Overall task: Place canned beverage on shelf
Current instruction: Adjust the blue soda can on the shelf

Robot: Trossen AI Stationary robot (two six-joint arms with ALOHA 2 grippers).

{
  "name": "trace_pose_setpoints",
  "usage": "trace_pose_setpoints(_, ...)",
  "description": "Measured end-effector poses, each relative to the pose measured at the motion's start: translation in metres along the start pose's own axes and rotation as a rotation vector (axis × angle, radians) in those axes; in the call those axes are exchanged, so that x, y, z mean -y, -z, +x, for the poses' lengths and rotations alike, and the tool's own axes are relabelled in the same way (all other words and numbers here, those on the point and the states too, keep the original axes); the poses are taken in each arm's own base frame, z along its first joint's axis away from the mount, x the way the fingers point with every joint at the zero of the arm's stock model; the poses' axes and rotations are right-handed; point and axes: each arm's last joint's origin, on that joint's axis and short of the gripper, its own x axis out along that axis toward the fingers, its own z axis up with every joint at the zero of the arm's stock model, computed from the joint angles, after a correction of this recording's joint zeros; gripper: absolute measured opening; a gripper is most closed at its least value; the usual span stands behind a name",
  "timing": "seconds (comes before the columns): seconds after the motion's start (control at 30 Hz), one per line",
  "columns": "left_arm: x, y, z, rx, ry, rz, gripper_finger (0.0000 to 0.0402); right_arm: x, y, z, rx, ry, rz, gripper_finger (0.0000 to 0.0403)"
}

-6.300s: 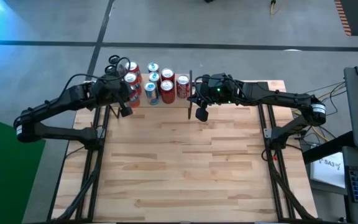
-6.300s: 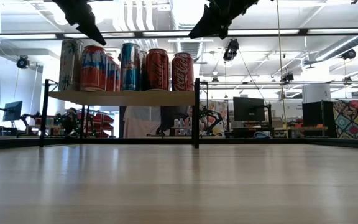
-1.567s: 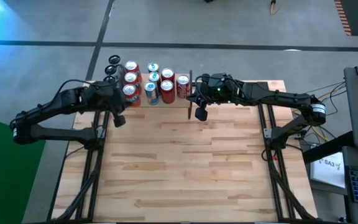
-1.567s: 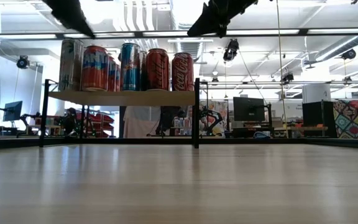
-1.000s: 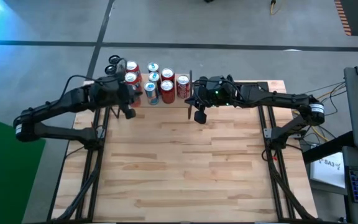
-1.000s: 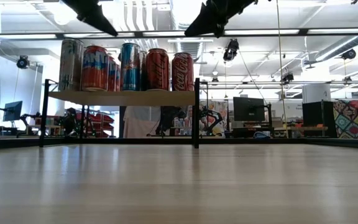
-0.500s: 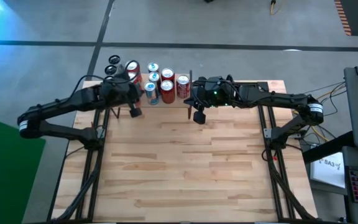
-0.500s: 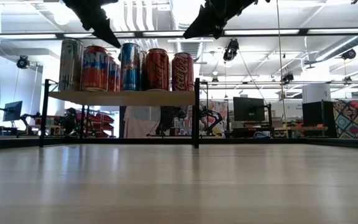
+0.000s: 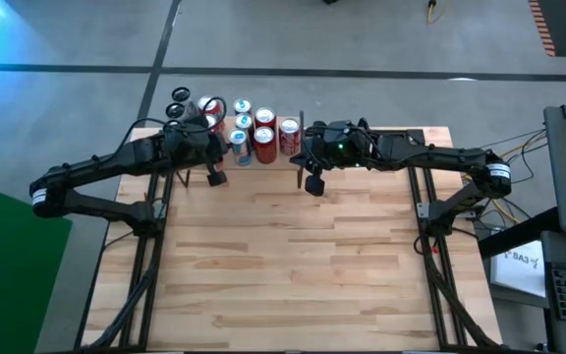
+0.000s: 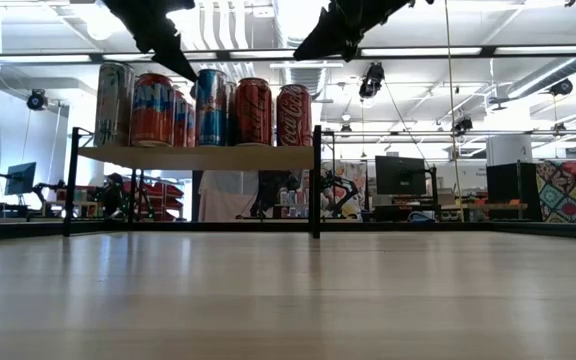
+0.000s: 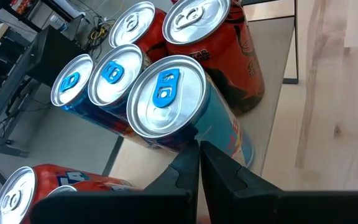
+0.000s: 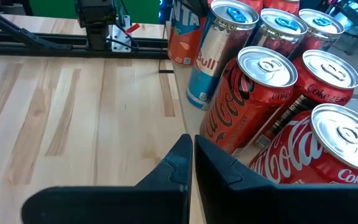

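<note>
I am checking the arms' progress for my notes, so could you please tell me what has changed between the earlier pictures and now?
The left gripper swung away from the cans to the table's left, then came back further right, near the front edge of the small light-wood shelf; its jaws remain shut and empty. The right gripper shifted only slightly. The upright red and blue drink cans stayed put on the shelf.

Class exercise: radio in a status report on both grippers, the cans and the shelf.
Left gripper shut, empty, beside the blue can. Right gripper shut, empty, beside the Coca-Cola cans. Cans upright on the shelf. Nothing obstructing.
</note>
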Motion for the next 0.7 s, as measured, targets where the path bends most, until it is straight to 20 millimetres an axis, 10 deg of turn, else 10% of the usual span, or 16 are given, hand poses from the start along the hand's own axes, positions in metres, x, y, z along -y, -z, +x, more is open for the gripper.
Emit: trace_pose_setpoints(0.7,-0.004,0.002,-0.01,0.027,-0.01,-0.012,0.0,0.028,-0.018,-0.006,0.129,0.122,0.051,0.0009)
